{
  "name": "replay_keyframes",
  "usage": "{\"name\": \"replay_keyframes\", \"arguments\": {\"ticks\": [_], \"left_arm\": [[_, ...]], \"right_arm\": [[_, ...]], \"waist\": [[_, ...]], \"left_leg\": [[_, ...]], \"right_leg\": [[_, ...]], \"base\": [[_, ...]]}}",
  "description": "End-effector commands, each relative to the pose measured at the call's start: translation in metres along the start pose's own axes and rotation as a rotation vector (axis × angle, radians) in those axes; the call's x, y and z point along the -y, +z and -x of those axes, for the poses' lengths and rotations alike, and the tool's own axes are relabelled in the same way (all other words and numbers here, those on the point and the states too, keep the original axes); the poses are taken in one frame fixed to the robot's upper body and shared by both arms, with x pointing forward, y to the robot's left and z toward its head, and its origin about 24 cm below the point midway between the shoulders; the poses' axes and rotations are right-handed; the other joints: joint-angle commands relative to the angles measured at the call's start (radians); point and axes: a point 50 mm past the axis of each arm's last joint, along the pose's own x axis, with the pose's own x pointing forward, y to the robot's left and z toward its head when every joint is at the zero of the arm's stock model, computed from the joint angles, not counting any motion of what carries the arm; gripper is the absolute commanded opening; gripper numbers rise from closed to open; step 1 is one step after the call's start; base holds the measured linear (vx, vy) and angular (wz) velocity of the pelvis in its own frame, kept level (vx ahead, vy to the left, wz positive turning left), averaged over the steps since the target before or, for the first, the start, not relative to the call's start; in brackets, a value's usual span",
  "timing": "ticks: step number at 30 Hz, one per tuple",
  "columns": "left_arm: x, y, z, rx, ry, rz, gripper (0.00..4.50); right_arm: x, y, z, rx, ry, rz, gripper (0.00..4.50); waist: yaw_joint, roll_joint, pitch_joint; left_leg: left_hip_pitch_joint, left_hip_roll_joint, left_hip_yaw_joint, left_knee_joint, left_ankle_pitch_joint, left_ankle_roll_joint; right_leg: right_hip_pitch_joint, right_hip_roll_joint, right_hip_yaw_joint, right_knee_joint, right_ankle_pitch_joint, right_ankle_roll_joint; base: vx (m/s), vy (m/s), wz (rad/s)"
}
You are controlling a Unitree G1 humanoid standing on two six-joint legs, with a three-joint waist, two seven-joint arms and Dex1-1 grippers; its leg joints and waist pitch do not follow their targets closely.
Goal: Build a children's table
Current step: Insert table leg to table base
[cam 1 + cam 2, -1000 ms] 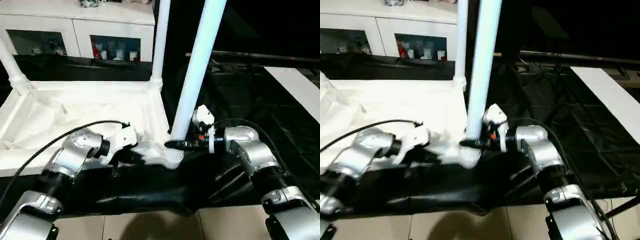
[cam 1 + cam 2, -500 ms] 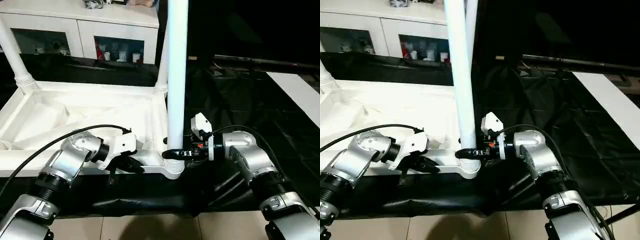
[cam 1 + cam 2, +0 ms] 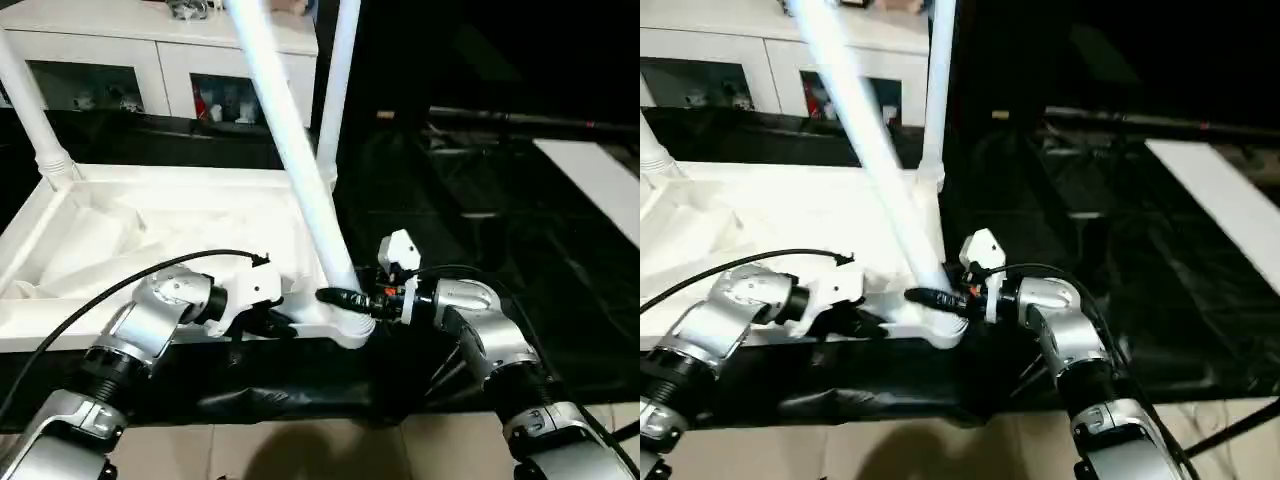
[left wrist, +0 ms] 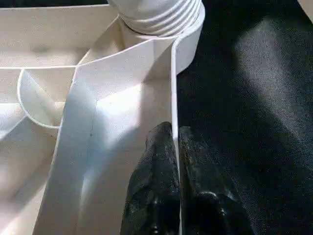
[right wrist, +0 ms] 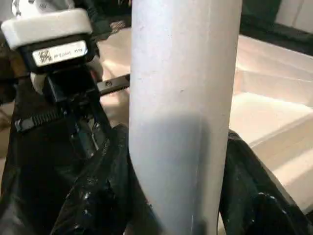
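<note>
1 tabletop [image 3: 180, 215], 3 legs [image 3: 285, 150]. Left gripper [image 4: 173, 147] pinches tabletop rim; right gripper [image 3: 335, 297] clasps tilted leg.

Only one label [image 5: 59, 54] visible: pale sticker with a small dark logo and a line of print, on the white block above the black left gripper [image 5: 78, 127]; print too small to make out. Nothing legible anywhere else
</note>
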Motion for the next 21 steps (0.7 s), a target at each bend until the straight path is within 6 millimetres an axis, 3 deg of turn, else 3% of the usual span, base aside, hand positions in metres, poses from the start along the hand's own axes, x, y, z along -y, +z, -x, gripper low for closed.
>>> {"name": "replay_keyframes", "arguments": {"ticks": [1,3,5,6,11,13,14,17,18,19,20,21], "left_arm": [[-0.006,0.013,0.003,0.079,0.044,-0.032,0.00],[-0.007,0.013,0.003,0.079,0.052,-0.036,0.00],[-0.007,0.014,0.003,0.076,0.061,-0.039,0.00],[-0.008,0.014,0.004,0.077,0.067,-0.040,0.00],[-0.017,0.026,0.014,0.166,0.174,-0.065,0.00],[-0.019,0.028,0.016,0.184,0.196,-0.068,0.00],[-0.021,0.036,0.025,0.256,0.177,-0.017,0.44],[-0.027,0.049,0.036,0.372,0.201,0.048,0.55],[-0.032,0.056,0.040,0.421,0.235,0.071,0.55],[-0.035,0.060,0.043,0.453,0.257,0.086,0.89],[-0.046,0.067,0.046,0.461,0.357,0.102,0.99],[-0.056,0.072,0.047,0.429,0.463,0.106,0.96]], "right_arm": [[0.004,-0.031,0.019,-0.101,-0.103,-0.100,1.85],[0.007,-0.023,0.021,-0.050,-0.133,-0.115,1.85],[0.011,-0.014,0.023,0.010,-0.161,-0.130,1.85],[0.013,-0.008,0.024,0.044,-0.172,-0.135,1.85],[0.018,0.021,0.024,0.196,-0.186,-0.136,1.85],[0.018,0.023,0.023,0.202,-0.185,-0.127,1.85],[0.018,0.030,0.020,0.223,-0.178,-0.113,1.85],[0.018,0.039,0.015,0.238,-0.169,-0.082,1.85],[0.018,0.043,0.012,0.237,-0.170,-0.066,1.85],[0.018,0.045,0.011,0.235,-0.171,-0.056,1.85],[0.019,0.047,0.007,0.192,-0.188,-0.028,1.85],[0.020,0.048,0.003,0.148,-0.210,-0.002,1.85]], "waist": [[-0.013,0.017,-0.031],[-0.011,0.022,-0.033],[-0.011,0.019,-0.034],[-0.009,0.024,-0.035],[-0.003,0.025,-0.042],[-0.003,0.027,-0.047],[-0.001,0.031,-0.050],[0.000,0.033,-0.065],[0.002,0.030,-0.061],[0.002,0.030,-0.061],[0.002,0.017,-0.054],[0.001,0.019,-0.050]], "left_leg": [[0.016,0.022,-0.010,-0.084,-0.551,-0.026],[0.013,0.023,-0.007,-0.083,-0.511,-0.024],[0.014,0.022,-0.004,-0.081,-0.496,-0.019],[0.010,0.021,-0.002,-0.079,-0.461,-0.014],[0.001,0.021,0.006,-0.072,-0.337,0.007],[-0.007,0.019,0.008,-0.063,-0.240,0.025],[-0.007,0.017,0.010,-0.058,-0.184,0.035],[-0.007,0.011,0.013,-0.039,-0.036,0.067],[-0.009,0.010,0.019,-0.032,-0.002,0.102],[-0.009,0.010,0.019,-0.032,-0.002,0.102],[-0.013,0.009,0.021,-0.032,-0.048,0.111],[-0.011,0.012,0.018,-0.034,-0.087,0.101]], "right_leg": [[0.007,-0.034,0.025,-0.089,-0.434,-0.148],[0.011,-0.034,0.027,-0.083,-0.392,-0.159],[0.012,-0.034,0.028,-0.083,-0.378,-0.165],[0.016,-0.034,0.029,-0.079,-0.349,-0.173],[0.028,-0.033,0.027,-0.066,-0.220,-0.202],[0.036,-0.032,0.025,-0.050,-0.115,-0.224],[0.037,-0.031,0.023,-0.041,-0.044,-0.239],[0.042,-0.023,0.021,-0.015,0.181,-0.295],[0.036,-0.018,0.018,-0.012,0.268,-0.331],[0.036,-0.018,0.018,-0.012,0.268,-0.331],[0.039,-0.022,0.018,-0.015,0.213,-0.332],[0.039,-0.025,0.018,-0.021,0.135,-0.313]], "base": [[0.000,0.000,0.00],[0.000,0.000,0.00],[0.000,0.000,0.00],[0.000,0.000,0.00],[0.000,0.000,0.00],[0.000,0.000,0.00],[0.000,0.000,0.00],[0.000,0.000,0.00],[0.000,0.000,0.00],[0.000,0.000,0.00],[0.000,0.000,0.00],[0.000,0.000,0.00]]}}
